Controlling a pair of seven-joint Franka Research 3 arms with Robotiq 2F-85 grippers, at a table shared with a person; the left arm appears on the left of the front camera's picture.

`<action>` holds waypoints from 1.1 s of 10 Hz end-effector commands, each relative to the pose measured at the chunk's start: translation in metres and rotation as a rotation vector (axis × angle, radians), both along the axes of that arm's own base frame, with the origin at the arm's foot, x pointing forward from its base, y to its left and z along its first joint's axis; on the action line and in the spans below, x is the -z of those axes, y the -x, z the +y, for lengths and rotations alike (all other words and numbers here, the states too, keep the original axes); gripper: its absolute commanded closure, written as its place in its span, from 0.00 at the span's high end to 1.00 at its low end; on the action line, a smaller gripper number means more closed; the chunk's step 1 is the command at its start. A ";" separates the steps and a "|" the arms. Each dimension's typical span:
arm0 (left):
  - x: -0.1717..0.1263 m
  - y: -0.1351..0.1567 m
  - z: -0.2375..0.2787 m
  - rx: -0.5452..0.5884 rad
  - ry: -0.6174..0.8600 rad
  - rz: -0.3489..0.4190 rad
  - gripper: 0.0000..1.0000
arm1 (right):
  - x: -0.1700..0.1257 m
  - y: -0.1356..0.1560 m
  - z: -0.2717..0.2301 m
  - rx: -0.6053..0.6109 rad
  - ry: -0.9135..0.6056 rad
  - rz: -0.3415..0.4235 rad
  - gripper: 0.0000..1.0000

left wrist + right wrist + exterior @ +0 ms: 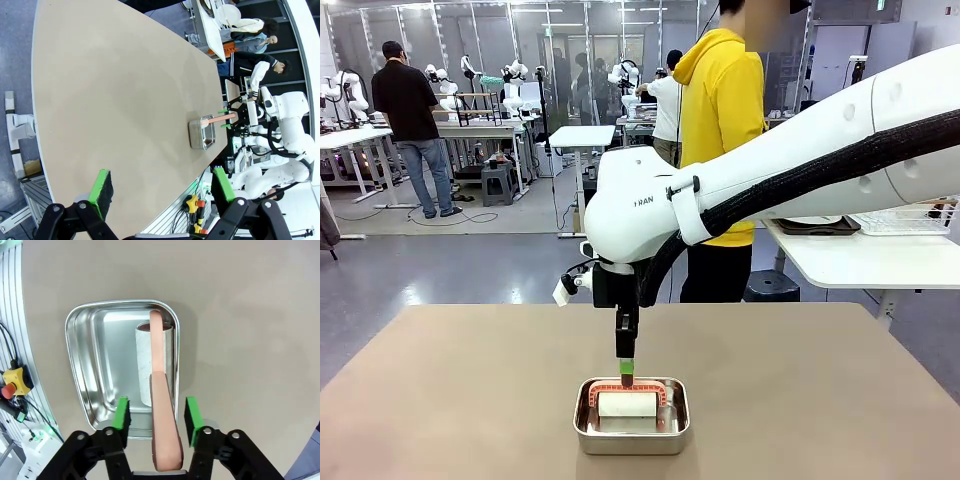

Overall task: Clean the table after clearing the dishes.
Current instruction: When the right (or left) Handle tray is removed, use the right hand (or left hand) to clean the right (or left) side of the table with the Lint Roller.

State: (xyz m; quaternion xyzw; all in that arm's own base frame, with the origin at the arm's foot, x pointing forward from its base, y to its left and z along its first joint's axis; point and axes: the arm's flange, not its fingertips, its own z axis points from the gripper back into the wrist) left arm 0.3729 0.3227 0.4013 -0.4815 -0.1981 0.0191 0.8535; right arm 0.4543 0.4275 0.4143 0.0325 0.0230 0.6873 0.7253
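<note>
In the right wrist view, the right pincer (pixel 156 405) is covering the near rim of the pan (pixel 70 350), and the pink handle (pixel 161 390) is hiding a strip of the roller (pixel 144 365) lying in the pan. From the front, that pincer is standing edge-on above the pan, one finger (pixel 625 345) hiding the other, and the bottom edge is cutting off the surface (pixel 820 400) just nearer than the pan. In the left wrist view, the pan's contents are showing too small to tell.
</note>
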 end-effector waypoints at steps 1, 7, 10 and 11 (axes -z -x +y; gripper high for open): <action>-0.003 0.005 0.002 0.004 0.001 0.002 1.00 | -0.002 0.008 0.001 0.026 0.016 -0.021 0.40; -0.003 0.005 0.002 0.004 0.001 0.002 1.00 | -0.013 0.012 0.004 0.035 0.045 -0.023 0.00; -0.003 0.005 0.002 0.004 0.001 0.002 1.00 | -0.059 0.032 0.006 0.072 0.073 -0.027 0.00; -0.003 0.005 0.002 0.004 0.001 0.002 1.00 | -0.079 0.036 0.003 0.134 0.052 -0.023 0.00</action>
